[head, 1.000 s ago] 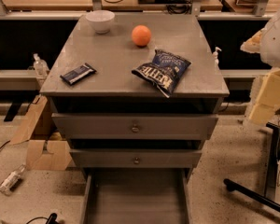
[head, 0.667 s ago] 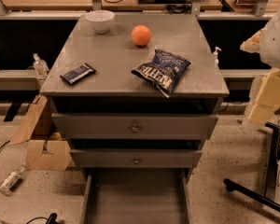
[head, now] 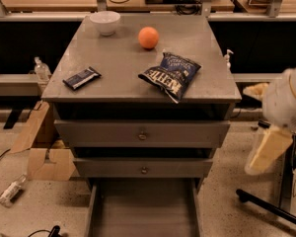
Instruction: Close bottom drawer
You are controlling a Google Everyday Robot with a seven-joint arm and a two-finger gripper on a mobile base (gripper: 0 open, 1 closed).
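We are bringing the gripper (head: 265,154) down to the right of the cabinet (head: 123,58), its jaws wide open, while the bottom drawer (head: 143,209) is still sitting pulled out, awaiting a push.

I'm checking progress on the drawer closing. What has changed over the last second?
The arm and its pincer, at the right edge beside the cabinet, have dropped lower in view. The bottom drawer remains pulled out, untouched; the orange, chip bag, bowl and snack bar on top have not moved.
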